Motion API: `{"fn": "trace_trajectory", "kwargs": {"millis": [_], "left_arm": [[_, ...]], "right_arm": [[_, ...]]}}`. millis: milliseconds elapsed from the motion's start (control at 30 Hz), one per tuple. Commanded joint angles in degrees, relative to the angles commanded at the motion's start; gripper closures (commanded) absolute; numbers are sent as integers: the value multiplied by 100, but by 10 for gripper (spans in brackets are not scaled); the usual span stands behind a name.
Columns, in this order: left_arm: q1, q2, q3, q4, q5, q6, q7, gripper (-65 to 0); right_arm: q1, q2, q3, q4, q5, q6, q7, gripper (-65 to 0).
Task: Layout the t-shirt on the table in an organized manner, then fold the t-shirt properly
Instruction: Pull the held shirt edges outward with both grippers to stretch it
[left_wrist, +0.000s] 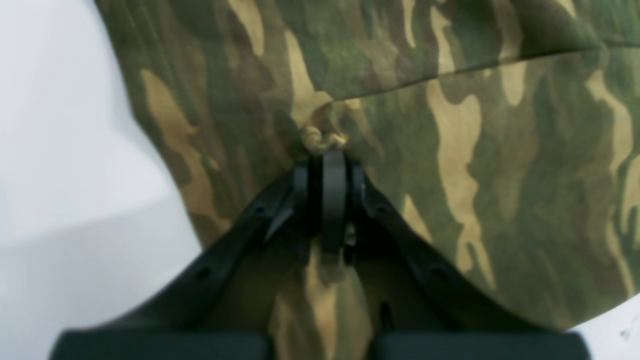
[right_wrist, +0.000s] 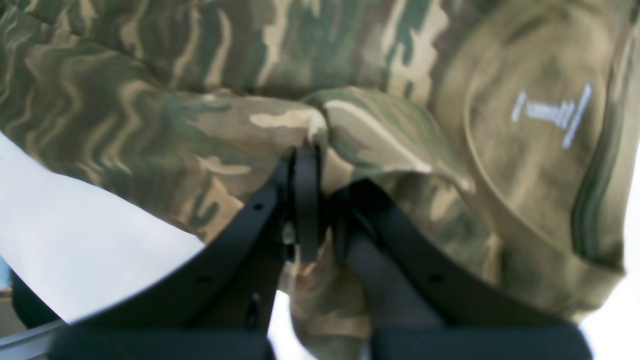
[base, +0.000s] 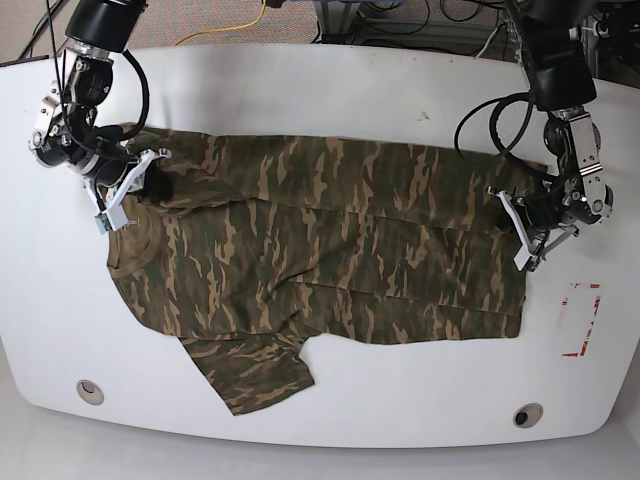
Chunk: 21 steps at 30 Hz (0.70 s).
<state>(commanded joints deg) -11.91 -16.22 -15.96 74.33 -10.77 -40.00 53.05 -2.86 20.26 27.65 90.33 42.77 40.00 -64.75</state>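
The camouflage t-shirt lies spread across the white table, collar end at the left, hem at the right, one sleeve at the lower middle. My right gripper is shut on a fold of the t-shirt near the shoulder, beside the tan inner collar with its white label. My left gripper is shut on the hem edge of the t-shirt, a small tan bunch of cloth pinched at its fingertips. The upper part of the shirt is folded over along its length.
A red tape outline lies on the table right of the hem. Two round grommet holes sit near the front edge. Cables and a yellow cord lie beyond the back edge.
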Motion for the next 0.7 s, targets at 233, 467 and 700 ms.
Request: {"fn": "trace_trajectory", "kwargs": {"millis": [233,467,700], "left_arm": [[-9,-9,0,0,0,0,0,-4],[-9,-9,0,0,0,0,9,-7],[-18,-9,0,18,0,0,26,-221]], "right_arm": [[0,44,0,-211,0,0,176,-8],[0,53,0,-220,0,0,176,-138],[-9,53,0,229,0,0,176,-560]]}}
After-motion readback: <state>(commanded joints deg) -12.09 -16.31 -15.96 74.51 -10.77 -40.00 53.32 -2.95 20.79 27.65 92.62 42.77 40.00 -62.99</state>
